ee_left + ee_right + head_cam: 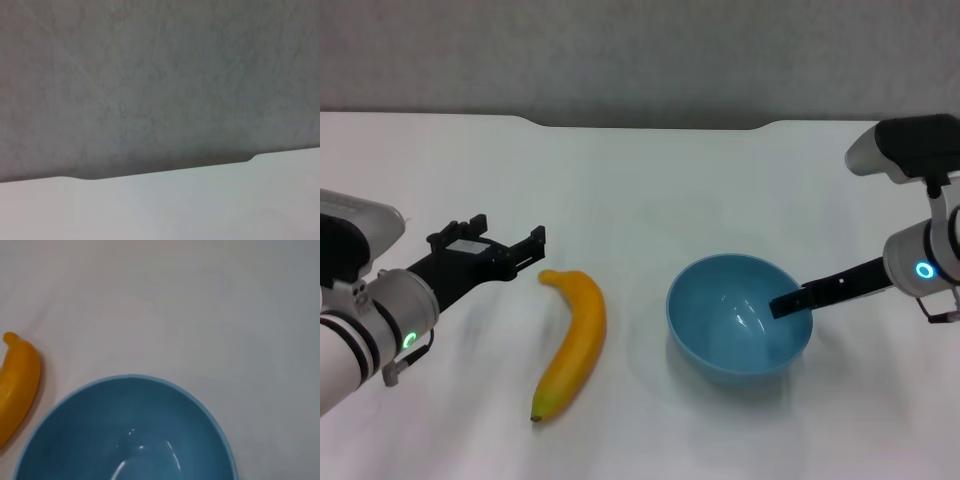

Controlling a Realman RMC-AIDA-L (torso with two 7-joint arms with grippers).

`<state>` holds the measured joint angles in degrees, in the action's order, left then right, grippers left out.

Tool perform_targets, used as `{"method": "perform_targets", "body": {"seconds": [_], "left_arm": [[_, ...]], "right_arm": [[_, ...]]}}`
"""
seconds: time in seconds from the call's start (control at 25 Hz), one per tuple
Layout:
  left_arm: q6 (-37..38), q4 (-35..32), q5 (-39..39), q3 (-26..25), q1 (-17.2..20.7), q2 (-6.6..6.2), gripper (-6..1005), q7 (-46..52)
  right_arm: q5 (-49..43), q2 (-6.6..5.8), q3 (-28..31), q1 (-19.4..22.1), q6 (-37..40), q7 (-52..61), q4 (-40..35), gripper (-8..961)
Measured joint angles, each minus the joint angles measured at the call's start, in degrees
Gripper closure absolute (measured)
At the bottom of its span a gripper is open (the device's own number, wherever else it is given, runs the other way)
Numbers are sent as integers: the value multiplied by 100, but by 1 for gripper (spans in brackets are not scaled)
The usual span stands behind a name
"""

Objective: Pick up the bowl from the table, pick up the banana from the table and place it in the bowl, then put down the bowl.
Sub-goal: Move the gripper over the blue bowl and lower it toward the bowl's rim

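The light-blue bowl [740, 318] stands on the white table [640, 180] right of centre. My right gripper [778, 304] reaches over the bowl's right rim, its black tip inside the bowl. The right wrist view shows the bowl [130, 435] close up and one end of the banana [17, 385] beside it. The yellow-orange banana [575, 340] lies on the table left of the bowl, dark tip toward me. My left gripper [510, 230] is open and empty, just left of the banana's far end and apart from it.
The table's far edge has a shallow notch [650, 125], with a grey wall behind it. The left wrist view shows only that wall and the table edge [200, 210]. Bare tabletop lies between the banana and the bowl.
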<state>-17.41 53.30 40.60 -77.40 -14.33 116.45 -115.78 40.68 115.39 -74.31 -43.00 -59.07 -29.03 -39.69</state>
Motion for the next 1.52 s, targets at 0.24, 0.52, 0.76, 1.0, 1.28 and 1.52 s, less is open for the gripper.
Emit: {"method": "perform_targets", "body": {"seconds": [0.24,0.52,0.76,1.0,1.28,1.52], "left_arm": [[-7,-20,-9,-5,0,0,127,8],[-8,-22,-18,-55,0,0,128,12],[-8,-29,-18,-56,0,6,129,12],[-8,-45,-18,-62,26,9,129,12],[-8,-101,-17,-64,4,33,130,18],[-8,-101,-95,-82,15,27,131,6]], "right_arm": [[412,13,-226,95,253,-241,32,65],[592,6,-514,76,425,-249,263,68],[594,3,-611,69,554,-249,317,66],[586,0,-634,114,763,-275,260,179],[600,15,-1115,125,1089,-294,279,442],[630,35,-1343,124,1132,-248,280,575]]}}
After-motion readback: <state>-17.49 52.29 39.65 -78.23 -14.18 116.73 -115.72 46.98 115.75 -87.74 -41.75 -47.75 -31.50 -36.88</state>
